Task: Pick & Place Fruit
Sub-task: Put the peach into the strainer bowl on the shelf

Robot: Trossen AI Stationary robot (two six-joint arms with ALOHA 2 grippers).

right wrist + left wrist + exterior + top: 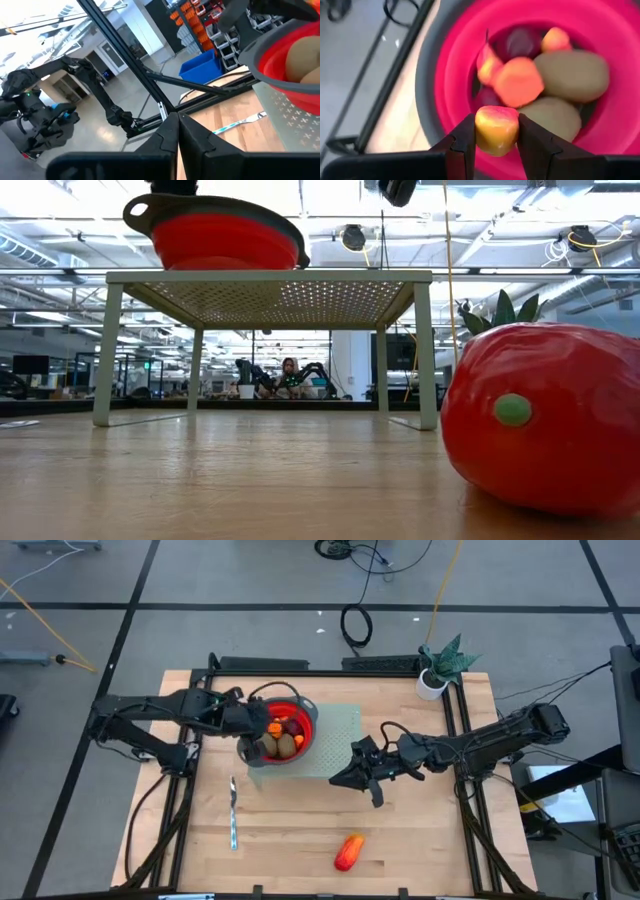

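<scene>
The red bowl with grey rim (300,718) (225,235) stands on a pale green perforated rack (340,735). It holds brown-green ovals (572,75), dark-red round fruits (520,42) and small orange pieces (517,82). My left gripper (266,729) (496,122) hovers over the bowl's left part, shut on a small yellow-orange fruit piece. The large elongated red-orange piece (348,852) (545,420) lies on the table near its near edge. My right gripper (342,778) (177,127) is shut and holds nothing, beside the rack's near right corner. My left gripper pinches the small yellow-orange fruit piece (496,131) between its two fingers, one on each side of it. The fingers (465,137) come from the table's left, slanting down. The piece is lifted clear, above the bowl's inside and the fruit lying there.
A slim silver knife (232,812) (240,124) lies on the table left of centre. A potted plant (440,668) stands at the far right corner. A black frame borders the wooden table (420,840). Bare wood shows between the knife and the red-orange piece.
</scene>
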